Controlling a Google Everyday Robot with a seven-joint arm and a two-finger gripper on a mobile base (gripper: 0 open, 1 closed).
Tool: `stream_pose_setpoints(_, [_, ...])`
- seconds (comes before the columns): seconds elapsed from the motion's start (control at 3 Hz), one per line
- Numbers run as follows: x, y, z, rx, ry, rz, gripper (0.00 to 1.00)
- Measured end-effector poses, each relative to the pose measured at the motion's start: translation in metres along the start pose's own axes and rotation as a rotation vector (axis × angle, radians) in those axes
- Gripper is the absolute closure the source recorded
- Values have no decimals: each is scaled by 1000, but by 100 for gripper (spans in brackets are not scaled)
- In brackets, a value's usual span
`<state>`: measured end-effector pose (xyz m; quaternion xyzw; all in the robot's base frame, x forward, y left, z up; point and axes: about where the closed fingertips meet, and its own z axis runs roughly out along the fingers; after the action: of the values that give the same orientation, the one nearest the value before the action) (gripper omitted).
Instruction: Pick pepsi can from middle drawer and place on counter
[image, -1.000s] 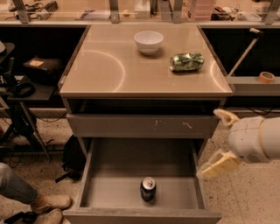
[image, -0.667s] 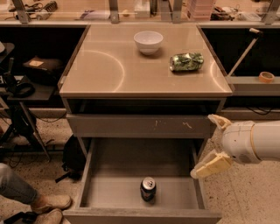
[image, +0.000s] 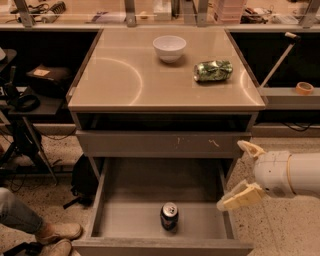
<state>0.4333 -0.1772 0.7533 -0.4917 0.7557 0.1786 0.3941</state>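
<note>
While the gripper (image: 241, 173) hangs empty with its fingers spread wide by the right wall of the middle drawer (image: 150, 182), the pepsi can (image: 169, 216) stands upright to its left and lower, on the drawer floor.

One raised camera faces the desk (image: 125, 85) head-on, tilted downward, near enough that the open middle drawer (image: 135, 215) reaches the bottom edge; the tool (image: 232, 175), fingers spread, juts in at right beside it.
</note>
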Motion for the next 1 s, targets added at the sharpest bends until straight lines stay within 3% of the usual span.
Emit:
stream_pose_setpoints(0.33, [38,6,55,-32,-48,79,0])
stream_pose_setpoints(0.67, [67,-27,114,31,-47,125,0])
stream_pose_setpoints(1.0, [81,-42,118,92,-25,142,0])
